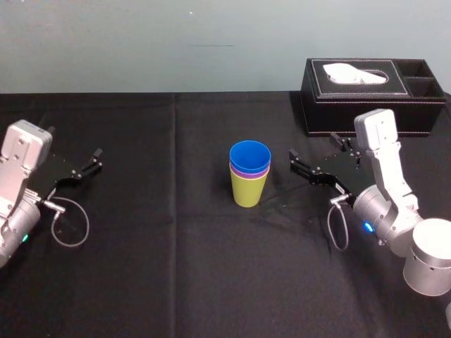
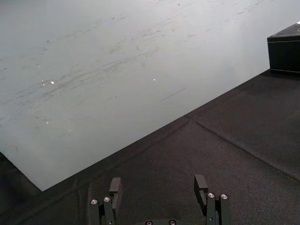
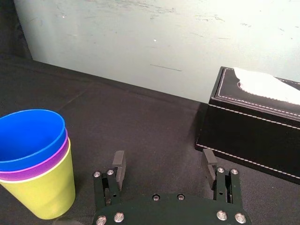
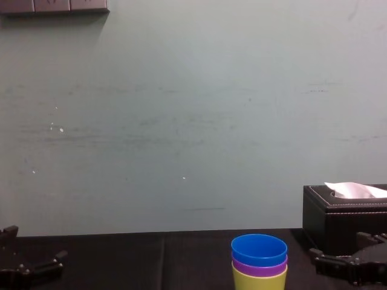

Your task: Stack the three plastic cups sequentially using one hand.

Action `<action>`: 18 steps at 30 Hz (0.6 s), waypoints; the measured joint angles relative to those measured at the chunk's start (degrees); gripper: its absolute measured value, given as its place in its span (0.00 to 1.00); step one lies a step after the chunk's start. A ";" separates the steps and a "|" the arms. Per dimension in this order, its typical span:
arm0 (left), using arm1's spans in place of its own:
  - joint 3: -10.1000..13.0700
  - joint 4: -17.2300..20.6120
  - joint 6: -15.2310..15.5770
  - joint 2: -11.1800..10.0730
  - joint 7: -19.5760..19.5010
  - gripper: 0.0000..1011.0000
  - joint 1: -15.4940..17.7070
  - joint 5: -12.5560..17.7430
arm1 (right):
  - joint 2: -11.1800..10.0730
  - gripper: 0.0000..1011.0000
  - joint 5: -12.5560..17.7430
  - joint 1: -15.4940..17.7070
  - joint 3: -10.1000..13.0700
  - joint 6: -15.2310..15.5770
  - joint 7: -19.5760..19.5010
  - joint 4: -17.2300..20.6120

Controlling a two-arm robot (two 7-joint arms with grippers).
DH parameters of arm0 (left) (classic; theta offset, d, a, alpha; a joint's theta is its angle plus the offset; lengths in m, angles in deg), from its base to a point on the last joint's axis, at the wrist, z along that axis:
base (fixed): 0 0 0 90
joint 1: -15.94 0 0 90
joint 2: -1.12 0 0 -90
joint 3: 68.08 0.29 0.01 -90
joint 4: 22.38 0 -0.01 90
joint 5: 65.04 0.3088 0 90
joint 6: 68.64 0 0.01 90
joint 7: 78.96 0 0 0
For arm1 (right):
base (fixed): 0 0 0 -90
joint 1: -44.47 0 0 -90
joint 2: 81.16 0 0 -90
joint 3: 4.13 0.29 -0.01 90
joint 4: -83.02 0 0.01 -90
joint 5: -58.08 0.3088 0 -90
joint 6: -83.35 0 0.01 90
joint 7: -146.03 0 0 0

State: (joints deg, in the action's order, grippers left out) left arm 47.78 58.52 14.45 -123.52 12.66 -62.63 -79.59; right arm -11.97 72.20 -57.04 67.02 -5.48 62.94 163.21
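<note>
Blue cup [image 1: 250, 153] inside purple cup [image 1: 249, 172] inside yellow-green cup [image 1: 249, 191]; right end effector [image 3: 164, 161] spread.

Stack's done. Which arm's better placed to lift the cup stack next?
Right. The right pincer, open, sits beside the stack; the left pincer, also open, is far off to the left.

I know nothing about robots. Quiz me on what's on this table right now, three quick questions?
1. Order the three stacked cups by colour, bottom to top.
2. True or false: the right gripper is open and touches no cup.
3. What stands at the back right of the table? A tissue box B kettle C bowl
Key: 1 yellow-green cup, purple cup, blue cup. 2 true; the left gripper, off to the left, is open too. 3 A.
</note>
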 joint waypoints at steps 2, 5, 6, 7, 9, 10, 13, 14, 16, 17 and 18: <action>0.00 0.00 0.00 0.00 0.00 1.00 0.00 0.00 | -0.03 0.99 0.01 -0.02 -0.03 0.00 0.00 0.01; 0.00 0.00 0.00 0.00 0.00 1.00 0.00 0.00 | -0.06 0.99 0.04 -0.04 -0.07 0.01 0.00 0.02; 0.00 0.00 0.00 0.00 0.00 1.00 0.00 0.00 | -0.09 0.99 0.05 -0.07 -0.08 0.01 0.00 0.02; 0.00 0.00 0.00 0.00 0.00 1.00 0.00 0.00 | -0.09 0.99 0.05 -0.07 -0.10 0.02 0.00 0.03; 0.00 0.00 0.00 0.00 0.00 1.00 0.00 0.00 | -0.12 0.99 0.08 -0.09 -0.13 0.03 0.00 0.03; 0.00 0.00 0.00 0.00 0.00 1.00 0.00 0.00 | -0.13 0.99 0.10 -0.09 -0.13 0.03 0.00 0.04; 0.00 0.00 0.00 0.00 0.00 1.00 0.00 0.00 | -0.14 0.99 0.15 -0.10 -0.15 0.05 0.00 0.05; 0.00 0.00 0.00 0.00 0.00 1.00 0.00 0.00 | -0.14 0.99 0.17 -0.11 -0.16 0.06 0.00 0.05; 0.00 0.00 0.00 0.00 0.00 1.00 0.00 0.00 | -0.16 0.99 0.20 -0.12 -0.18 0.08 0.01 0.07; 0.00 0.00 0.00 0.00 0.00 1.00 0.00 0.00 | -0.16 0.99 0.20 -0.12 -0.18 0.08 0.01 0.07; 0.00 0.00 0.00 0.00 0.00 1.00 0.00 0.00 | -0.16 0.99 0.20 -0.12 -0.19 0.08 0.01 0.08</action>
State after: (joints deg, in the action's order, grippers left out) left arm 47.78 58.51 14.45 -123.53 12.67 -62.63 -79.59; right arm -12.14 72.41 -57.17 66.83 -5.40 62.95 163.29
